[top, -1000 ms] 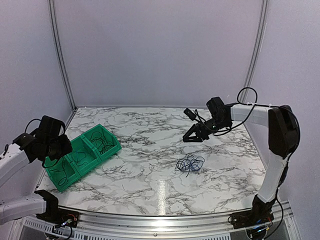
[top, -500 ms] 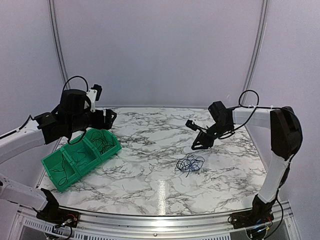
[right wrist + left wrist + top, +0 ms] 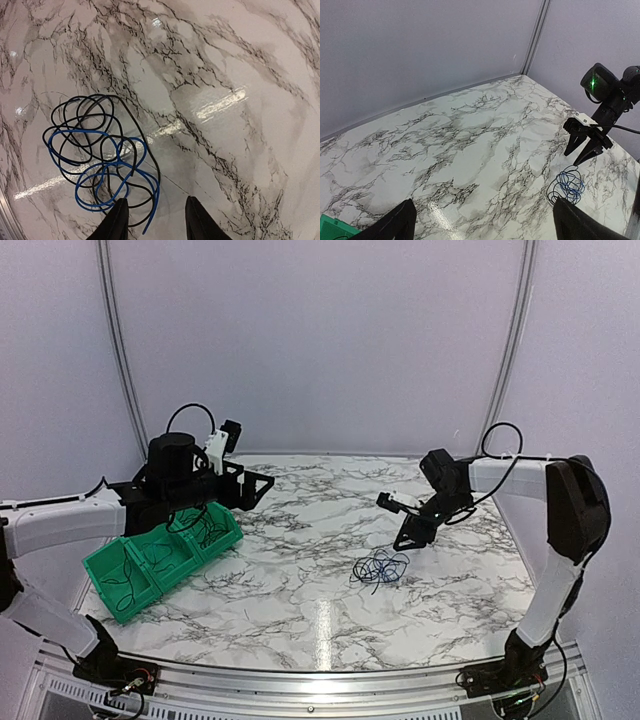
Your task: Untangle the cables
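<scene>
Right wrist view: loose tangle of thin black and blue cables (image 3: 100, 155) lies on white marble-patterned tabletop (image 3: 240, 75). Right gripper (image 3: 156, 220) just beside tangle's edge, jaws part-spread, empty. Top external: left gripper (image 3: 262, 490) spread wide, empty, beside green plastic bin (image 3: 180, 572) holding thin black wires (image 3: 205, 525).

Readable text, labels, brands, numbers, signs: none. Nothing legible on the marble-patterned bench (image 3: 300, 590), on the green bin (image 3: 180, 573) at nine o'clock, or on the walls.
</scene>
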Robot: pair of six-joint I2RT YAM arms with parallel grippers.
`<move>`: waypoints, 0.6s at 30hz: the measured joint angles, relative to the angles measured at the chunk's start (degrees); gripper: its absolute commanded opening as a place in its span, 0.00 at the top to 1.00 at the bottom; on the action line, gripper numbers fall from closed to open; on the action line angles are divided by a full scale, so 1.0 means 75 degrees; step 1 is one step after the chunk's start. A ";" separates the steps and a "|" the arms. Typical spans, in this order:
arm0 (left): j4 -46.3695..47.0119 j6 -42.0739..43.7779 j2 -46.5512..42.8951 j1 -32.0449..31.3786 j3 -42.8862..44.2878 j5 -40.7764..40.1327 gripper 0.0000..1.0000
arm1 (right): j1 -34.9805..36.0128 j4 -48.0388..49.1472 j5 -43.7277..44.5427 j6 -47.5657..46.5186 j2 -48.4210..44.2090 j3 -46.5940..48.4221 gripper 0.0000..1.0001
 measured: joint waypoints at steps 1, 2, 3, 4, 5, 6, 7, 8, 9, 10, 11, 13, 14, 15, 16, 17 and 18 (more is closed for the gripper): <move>0.0061 0.0023 -0.0015 0.0000 -0.0055 0.0020 0.01 | 0.0000 -0.0009 0.0032 -0.0003 0.0055 -0.0009 0.61; 0.0114 0.0047 -0.0023 0.0000 -0.0111 0.0035 0.01 | 0.0000 -0.0012 0.0055 -0.0003 0.0111 -0.0041 0.61; 0.0131 0.0052 -0.0029 0.0000 -0.0160 0.0032 0.01 | 0.0000 -0.0035 0.0079 -0.0003 0.0149 -0.0061 0.61; 0.0154 0.0050 -0.0035 0.0000 -0.0201 0.0003 0.01 | 0.0000 -0.0073 0.0108 -0.0003 0.0189 -0.0093 0.61; 0.0166 0.0047 -0.0035 0.0000 -0.0233 -0.0035 0.01 | 0.0000 -0.0119 0.0140 -0.0003 0.0230 -0.0114 0.61; 0.0169 0.0044 -0.0035 0.0000 -0.0248 -0.0070 0.01 | 0.0000 -0.0131 0.0187 -0.0006 0.0259 -0.0137 0.61; 0.0169 0.0041 -0.0035 0.0000 -0.0248 -0.0099 0.01 | 0.0000 -0.0157 0.0236 -0.0006 0.0289 -0.0152 0.62; 0.0187 0.0032 -0.0035 0.0000 -0.0248 -0.0137 0.01 | 0.0000 -0.0160 0.0283 -0.0006 0.0312 -0.0163 0.63; 0.0216 0.0012 -0.0035 0.0000 -0.0248 -0.0216 0.01 | 0.0000 -0.0160 0.0332 -0.0003 0.0326 -0.0178 0.66; 0.0239 -0.0029 -0.0035 -0.0003 -0.0248 -0.0347 0.01 | 0.0000 -0.0160 0.0388 -0.0003 0.0332 -0.0192 0.68; 0.0248 -0.0085 -0.0035 -0.0003 -0.0248 -0.0562 0.01 | 0.0000 -0.0169 0.0437 -0.0003 0.0341 -0.0195 0.72; 0.0221 -0.0172 -0.0023 -0.0003 -0.0239 -0.1102 0.01 | 0.0000 -0.0163 0.0516 -0.0006 0.0376 -0.0195 0.89; 0.0119 -0.0227 0.0003 0.0000 -0.0192 -0.1408 0.01 | 0.0000 -0.0172 0.0554 -0.0020 0.0405 -0.0198 0.98; -0.0044 -0.0259 0.0052 0.0000 -0.0096 -0.1711 0.01 | 0.0000 -0.0175 0.0586 -0.0023 0.0431 -0.0198 1.00; -0.0198 -0.0300 0.0125 0.0000 0.0035 -0.2008 0.01 | 0.0000 -0.0178 0.0603 -0.0055 0.0443 -0.0204 1.00; -0.0283 -0.0329 0.0184 0.0000 0.0143 -0.2232 0.01 | 0.0000 -0.0192 0.0621 -0.0017 0.0449 -0.0216 1.00; -0.0309 -0.0376 0.0224 0.0003 0.0230 -0.2471 0.01 | 0.0000 -0.0207 0.0621 -0.0015 0.0449 -0.0230 1.00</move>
